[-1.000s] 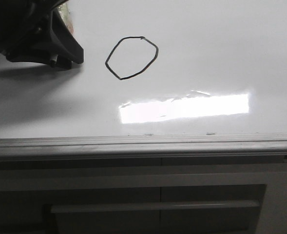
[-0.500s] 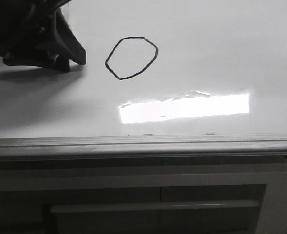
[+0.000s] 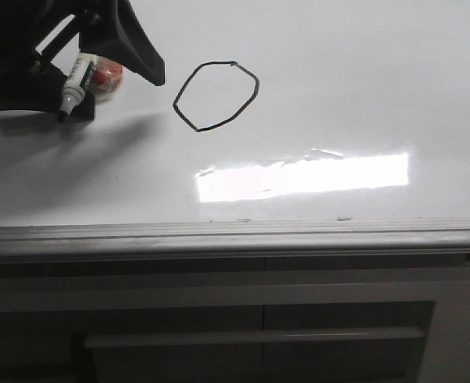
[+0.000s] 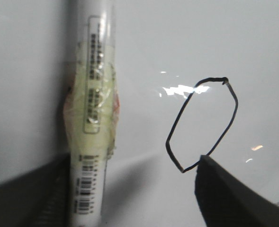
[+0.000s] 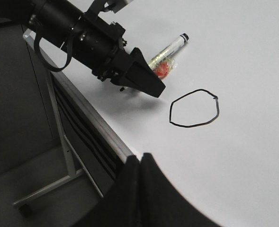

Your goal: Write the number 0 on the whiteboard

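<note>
The number 0 (image 3: 216,96) is a thin black angular loop on the whiteboard (image 3: 338,80); it also shows in the wrist views (image 4: 203,123) (image 5: 194,109). A white marker (image 3: 75,80) with a taped middle and a red blob lies flat on the board left of the loop. My left gripper (image 3: 115,92) is open and hovers over the marker (image 4: 92,118), which lies between the spread fingers close to one of them; the other finger (image 4: 234,198) is near the loop's edge. My right gripper (image 5: 140,163) is shut on nothing, near the board's front edge.
A grey metal edge rail (image 3: 235,235) runs along the board's near side, with a grey drawer-fronted cabinet (image 3: 250,339) below it. A bright rectangular glare (image 3: 302,177) sits on the board in front of the loop. A metal frame leg (image 5: 58,142) stands beside the board.
My left gripper has opened its fingers. The marker, hidden under it before, now lies in view on the board. The loop is unchanged.
</note>
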Motion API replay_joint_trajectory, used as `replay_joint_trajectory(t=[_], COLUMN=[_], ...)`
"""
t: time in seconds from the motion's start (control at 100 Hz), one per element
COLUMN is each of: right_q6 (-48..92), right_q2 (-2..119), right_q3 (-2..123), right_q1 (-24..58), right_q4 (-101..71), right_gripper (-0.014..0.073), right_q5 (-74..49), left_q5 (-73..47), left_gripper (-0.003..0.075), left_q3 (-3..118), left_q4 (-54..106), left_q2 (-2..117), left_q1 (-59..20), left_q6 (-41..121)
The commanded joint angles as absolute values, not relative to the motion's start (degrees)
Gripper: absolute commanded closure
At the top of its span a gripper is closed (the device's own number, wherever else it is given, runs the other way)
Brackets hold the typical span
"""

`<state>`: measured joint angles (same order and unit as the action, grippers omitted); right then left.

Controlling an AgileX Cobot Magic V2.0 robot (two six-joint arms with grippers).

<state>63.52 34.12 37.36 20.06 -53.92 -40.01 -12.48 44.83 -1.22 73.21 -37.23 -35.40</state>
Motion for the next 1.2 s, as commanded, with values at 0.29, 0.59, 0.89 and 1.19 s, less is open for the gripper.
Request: replay_joint_trajectory(t=[0.29,0.59,0.89,1.19], right_q6=[63.5,63.5,63.5,63.5], right_q2=[34.1,31.9,21.0,16.1], right_q3=[38.7,38.7,31.4,23.8], right_q1=[19.7,19.7,19.7,19.7], right_q4=[-56.5,-53.9,-48.7,-50.3], right_gripper=[0.0662,0.0662,0.0667,0.0669], right_q5=[-38.1,-34.2,-23.2,-23.3], left_q5=[-18.1,-19.8,-22.8,-22.8], left_gripper=[0.0131,0.021,0.0612,0.074], left_q3=[44.9,44.9,44.7,36.7], left_q4=[-5.3,-6.5,-13.4,-16.8], left_q2=[69.7,62.0,45.6,32.3], left_q1=[-36.6,-36.6,-36.7,-36.7], left_q6=[-35.8,-35.8,-35.8,-35.1])
